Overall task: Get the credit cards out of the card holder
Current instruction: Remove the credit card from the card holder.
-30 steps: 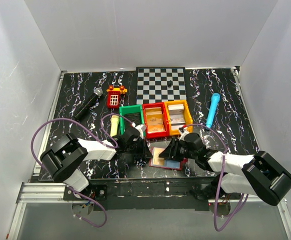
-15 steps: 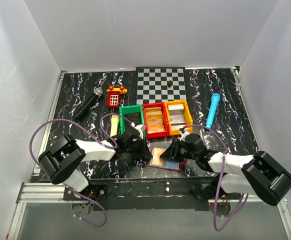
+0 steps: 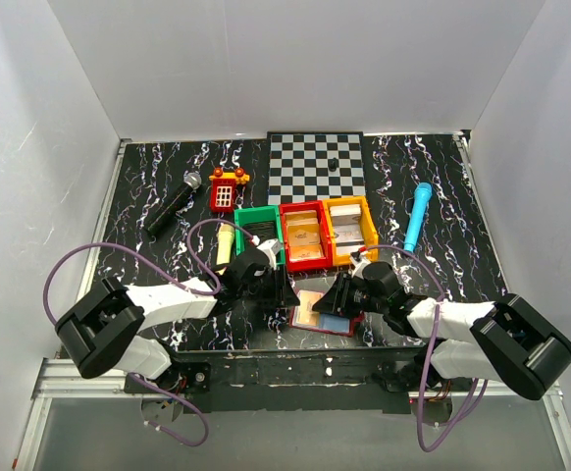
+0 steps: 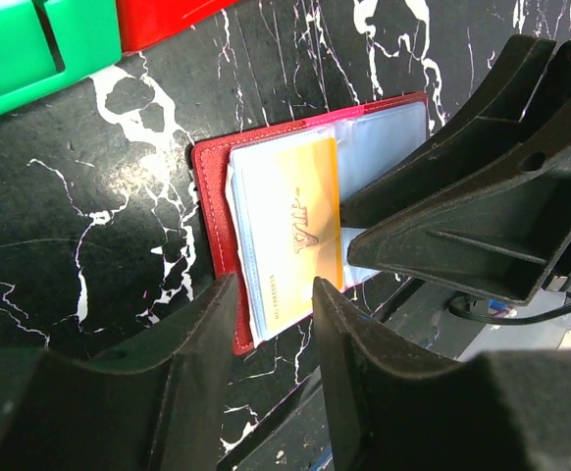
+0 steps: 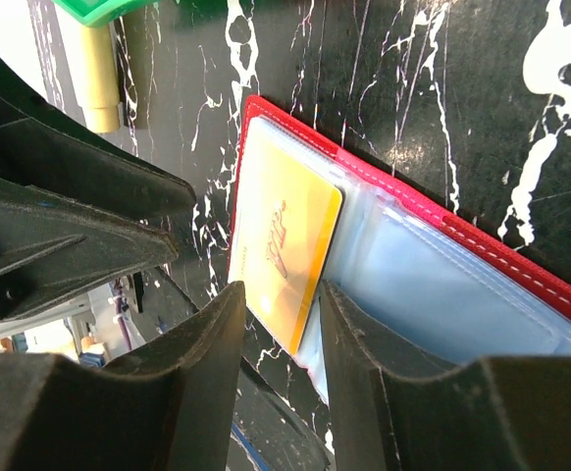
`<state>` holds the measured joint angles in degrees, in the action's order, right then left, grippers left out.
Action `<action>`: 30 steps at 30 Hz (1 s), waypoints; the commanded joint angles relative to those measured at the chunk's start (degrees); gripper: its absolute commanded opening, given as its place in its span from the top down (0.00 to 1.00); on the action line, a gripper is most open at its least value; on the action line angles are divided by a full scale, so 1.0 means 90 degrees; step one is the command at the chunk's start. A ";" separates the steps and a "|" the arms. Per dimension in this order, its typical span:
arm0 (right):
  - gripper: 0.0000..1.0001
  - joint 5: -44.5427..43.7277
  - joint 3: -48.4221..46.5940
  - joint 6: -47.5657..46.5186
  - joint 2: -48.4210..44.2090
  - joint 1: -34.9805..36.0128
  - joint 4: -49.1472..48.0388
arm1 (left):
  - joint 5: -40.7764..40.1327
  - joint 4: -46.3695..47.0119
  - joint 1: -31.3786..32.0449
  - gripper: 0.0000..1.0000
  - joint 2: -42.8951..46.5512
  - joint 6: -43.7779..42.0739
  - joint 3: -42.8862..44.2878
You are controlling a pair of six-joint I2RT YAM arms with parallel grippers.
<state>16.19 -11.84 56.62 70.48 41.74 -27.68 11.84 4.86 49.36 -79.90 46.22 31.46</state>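
Overhead, I see the card holder (image 3: 325,314) lying open on the table (image 3: 462,235), near edge. Left wrist: left gripper (image 4: 273,294) spread, empty, above the orange credit card (image 4: 300,231). Right wrist: right gripper (image 5: 278,294) spread astride that card; pinching the sleeve (image 5: 442,294) too could drag the card holder.

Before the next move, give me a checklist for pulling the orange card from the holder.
1. Card holder lying open, sleeves up: ok.
2. Orange card exposed on the top sleeve: ok.
3. Left jaws apart, nothing between them: ok.
4. Right jaws apart, lined up on the card's near edge: ok.
5. Card gripped by either arm: not ok.
6. Holder held down against sliding: cannot tell.
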 commanded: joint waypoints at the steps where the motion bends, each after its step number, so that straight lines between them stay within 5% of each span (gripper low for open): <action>1: 0.55 0.0096 -0.0042 -0.0002 0.0069 -0.0028 -0.0284 | -0.0114 -0.0014 0.0033 0.66 0.0274 -0.0077 -0.0009; 11: 0.55 0.0174 -0.0033 -0.0012 0.0060 -0.0038 -0.0352 | 0.0237 0.0572 0.0033 0.91 -0.0360 -0.0125 0.0176; 30: 0.53 0.0418 0.0094 -0.0041 0.0128 -0.0106 -0.0820 | 0.0130 0.0631 0.0033 0.98 -0.1112 -0.0077 0.0127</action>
<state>18.50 -11.66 56.73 71.48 40.91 -29.63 13.69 11.07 49.34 -88.18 46.06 31.79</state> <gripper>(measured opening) 0.468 0.027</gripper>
